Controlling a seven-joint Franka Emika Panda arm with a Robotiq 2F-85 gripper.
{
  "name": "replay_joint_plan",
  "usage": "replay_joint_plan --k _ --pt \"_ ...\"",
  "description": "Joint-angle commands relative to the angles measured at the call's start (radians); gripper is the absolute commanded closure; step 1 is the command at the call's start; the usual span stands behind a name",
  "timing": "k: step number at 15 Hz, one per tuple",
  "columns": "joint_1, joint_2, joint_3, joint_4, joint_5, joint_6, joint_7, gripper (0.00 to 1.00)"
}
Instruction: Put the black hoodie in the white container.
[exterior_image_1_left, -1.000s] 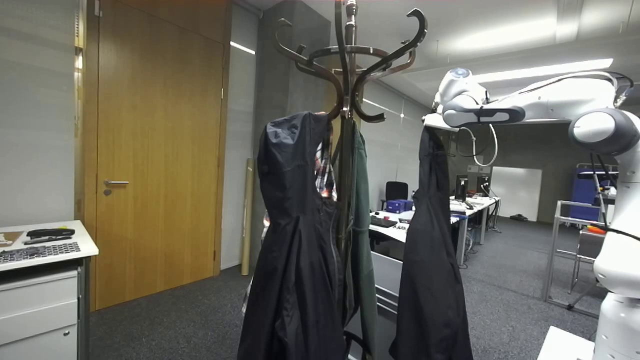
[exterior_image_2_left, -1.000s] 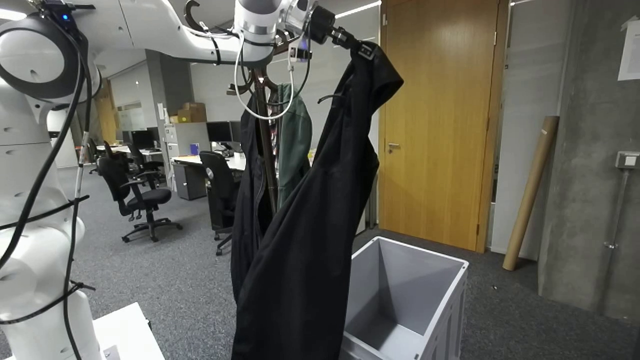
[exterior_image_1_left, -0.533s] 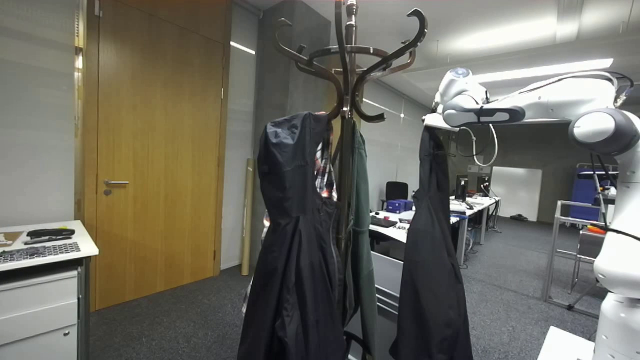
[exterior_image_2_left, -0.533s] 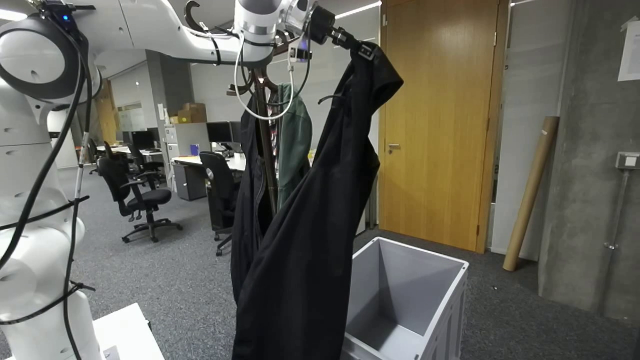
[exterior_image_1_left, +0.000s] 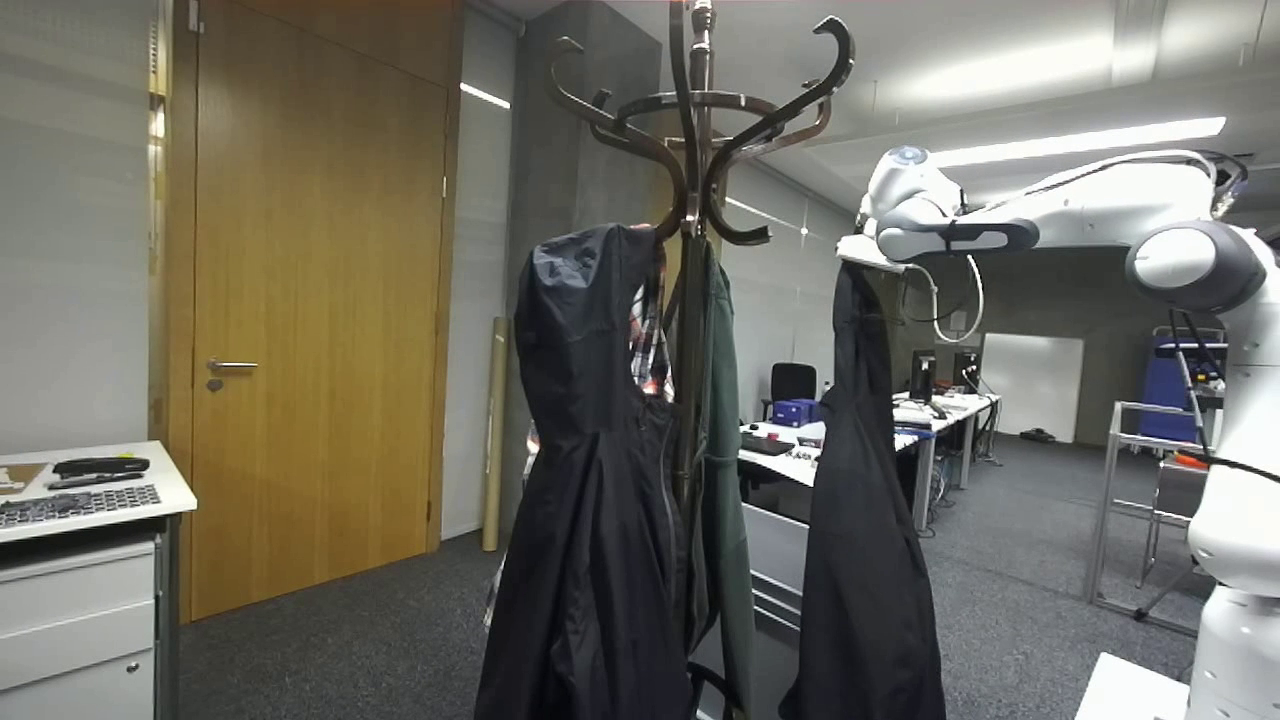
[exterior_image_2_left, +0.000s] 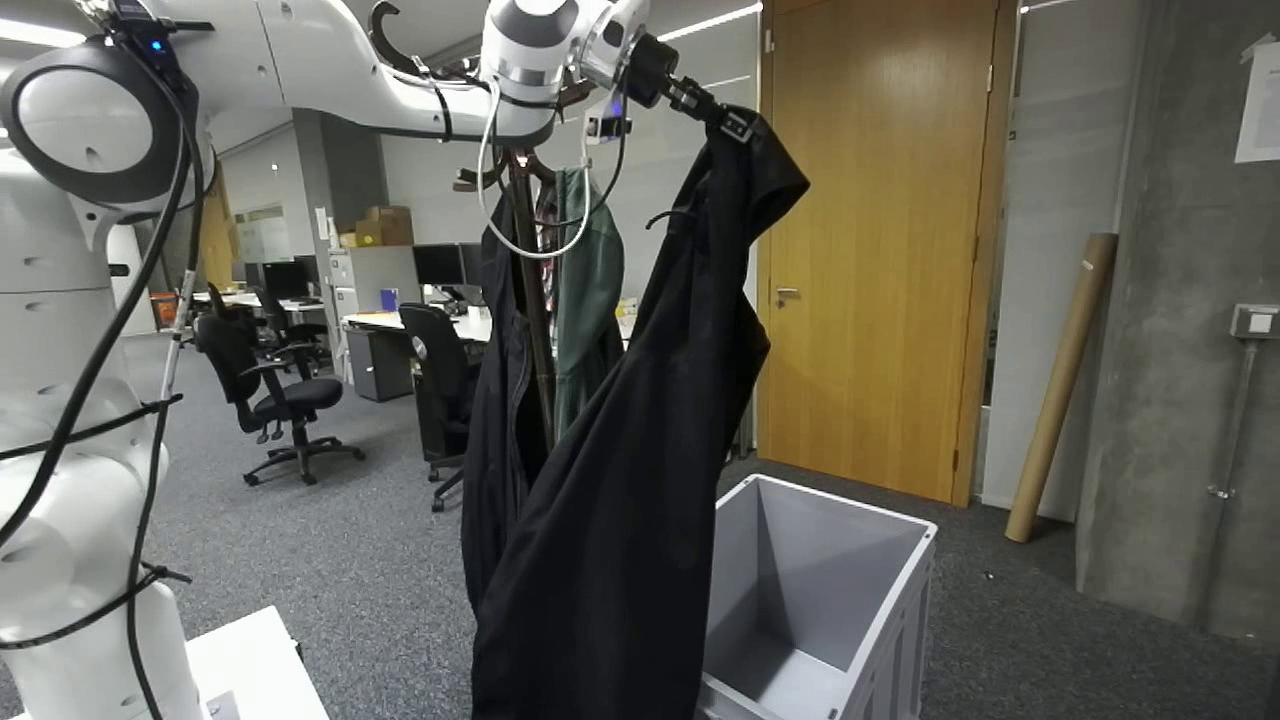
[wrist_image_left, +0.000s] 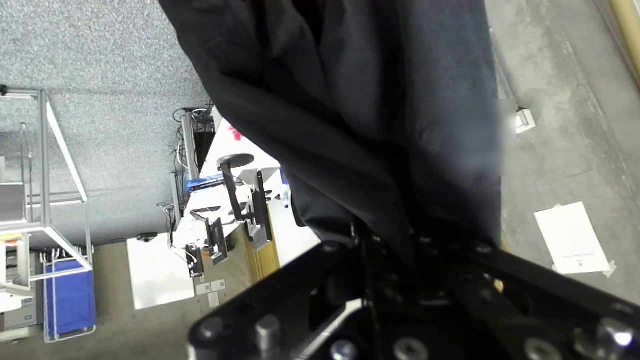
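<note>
The black hoodie (exterior_image_2_left: 630, 500) hangs long and limp from my gripper (exterior_image_2_left: 736, 124), narrow at the top and wider below. It also shows in an exterior view (exterior_image_1_left: 865, 520) and fills the middle of the wrist view (wrist_image_left: 325, 110). My gripper's jaws (wrist_image_left: 385, 247) are closed on its upper part; the cloth hides the fingertips. The light-grey container (exterior_image_2_left: 840, 540) stands on the floor, open at the top, its visible inside bare. The hoodie covers its left part in that view; the hoodie's lower end is out of frame.
A dark coat rack (exterior_image_1_left: 692, 200) stands close by. On it hang another black garment (exterior_image_1_left: 590, 480), a checked one and a dark green cloth (exterior_image_1_left: 725, 480). A white drawer cabinet (exterior_image_1_left: 80, 600) and a wooden door (exterior_image_1_left: 320, 330) are beyond.
In the last half second the arm and gripper have come down slightly with the hoodie, which shifts a little toward the container's side. The container and coat rack have not moved.
</note>
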Motion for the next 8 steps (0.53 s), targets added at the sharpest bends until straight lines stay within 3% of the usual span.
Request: replay_joint_plan --k 1,2,3,8 --pt "0.01 0.108 0.0 0.175 -0.015 -0.024 0.092 0.99" --pt "0.014 0.144 -0.001 0.223 -0.018 -0.035 0.122 0.99" --pt "0.101 0.177 -0.097 0.263 0.0 -0.032 0.148 0.99" --pt "0.188 0.348 -0.218 0.441 0.052 -0.063 0.302 0.99"
